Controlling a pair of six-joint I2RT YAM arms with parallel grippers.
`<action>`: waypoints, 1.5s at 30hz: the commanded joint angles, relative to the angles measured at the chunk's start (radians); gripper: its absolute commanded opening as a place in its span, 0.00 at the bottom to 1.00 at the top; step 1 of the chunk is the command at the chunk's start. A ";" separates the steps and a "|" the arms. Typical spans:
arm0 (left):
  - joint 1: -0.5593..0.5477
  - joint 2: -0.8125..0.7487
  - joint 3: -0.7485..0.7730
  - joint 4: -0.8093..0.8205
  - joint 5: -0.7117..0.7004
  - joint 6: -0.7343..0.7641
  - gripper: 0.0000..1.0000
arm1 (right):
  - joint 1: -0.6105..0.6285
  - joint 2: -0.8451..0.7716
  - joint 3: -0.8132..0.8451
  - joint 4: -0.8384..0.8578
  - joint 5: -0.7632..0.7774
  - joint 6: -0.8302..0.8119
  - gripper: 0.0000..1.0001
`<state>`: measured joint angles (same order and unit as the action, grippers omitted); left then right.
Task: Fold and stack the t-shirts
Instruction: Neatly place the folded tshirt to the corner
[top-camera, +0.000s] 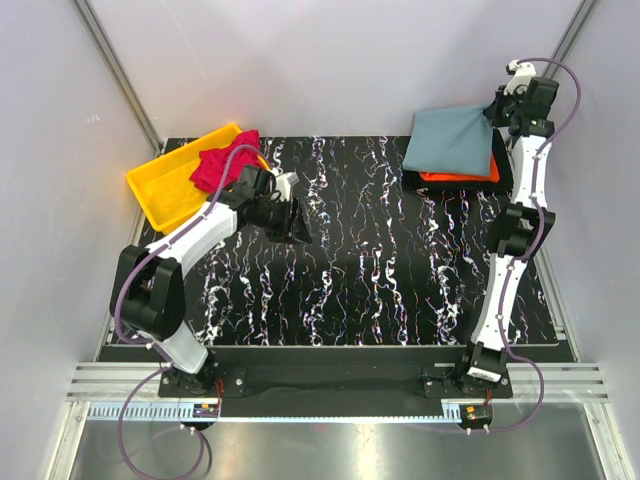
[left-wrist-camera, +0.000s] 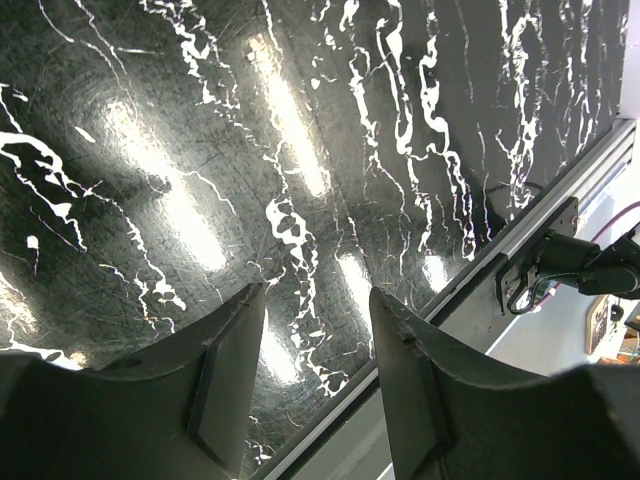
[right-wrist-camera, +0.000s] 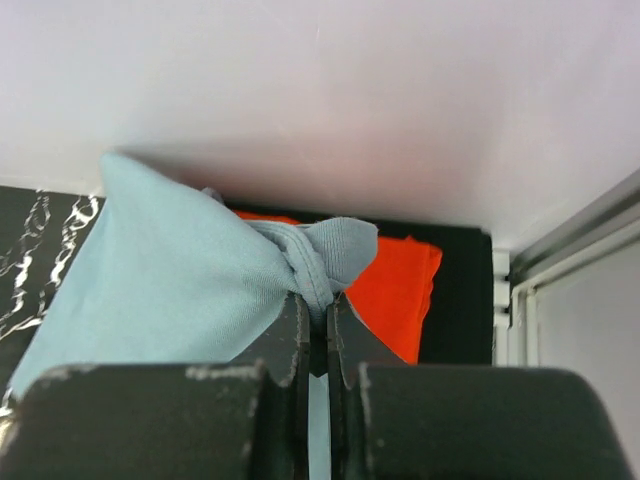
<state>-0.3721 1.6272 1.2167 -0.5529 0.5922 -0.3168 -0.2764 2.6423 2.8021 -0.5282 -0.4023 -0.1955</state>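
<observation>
One black marbled table (top-camera: 380, 285) | white walls (top-camera: 330, 60) | yellow bin (top-camera: 163, 193) | blue shirt (top-camera: 450, 140)

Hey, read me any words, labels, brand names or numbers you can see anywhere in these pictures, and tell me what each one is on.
No readable text in any view.
The grey-blue t-shirt, orange t-shirt, crimson t-shirt and yellow bin are plain, with no print or label showing.
Small board below the left arm's base: any marking is too small to read.
</observation>
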 joint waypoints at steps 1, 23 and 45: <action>0.001 0.014 0.020 0.013 0.003 0.013 0.51 | -0.003 0.019 0.076 0.168 -0.013 -0.048 0.00; -0.001 -0.070 0.018 0.019 0.017 0.001 0.53 | 0.020 -0.465 -0.565 0.157 0.464 0.694 0.86; -0.008 -0.105 0.007 0.038 0.037 -0.013 0.54 | 0.002 -0.699 -1.262 0.339 0.520 1.254 0.63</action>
<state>-0.3786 1.5387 1.2167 -0.5503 0.5999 -0.3225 -0.2604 1.9186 1.5543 -0.2432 0.1341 0.9749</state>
